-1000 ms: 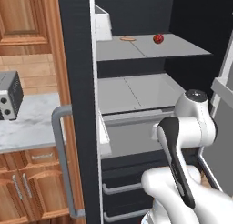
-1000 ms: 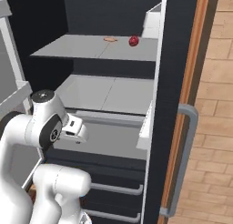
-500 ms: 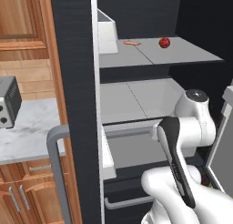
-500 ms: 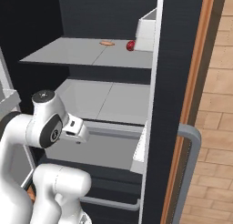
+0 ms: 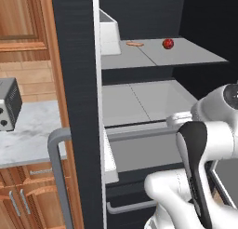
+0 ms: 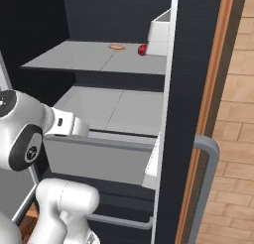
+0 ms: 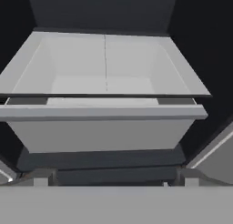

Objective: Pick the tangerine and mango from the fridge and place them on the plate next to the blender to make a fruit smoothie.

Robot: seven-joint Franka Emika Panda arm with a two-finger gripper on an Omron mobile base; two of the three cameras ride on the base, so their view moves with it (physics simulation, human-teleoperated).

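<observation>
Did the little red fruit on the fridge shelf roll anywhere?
No. The mango sits at the same spot on the upper shelf, just right of the orange strip. The whole picture shifted because the base drove closer.

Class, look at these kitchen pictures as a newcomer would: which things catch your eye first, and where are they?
The open black fridge takes up the middle, with pale grey shelves inside. A small red fruit, the mango, sits on the upper shelf beside a thin orange strip. The white robot arm rises in front of the drawer.
</observation>
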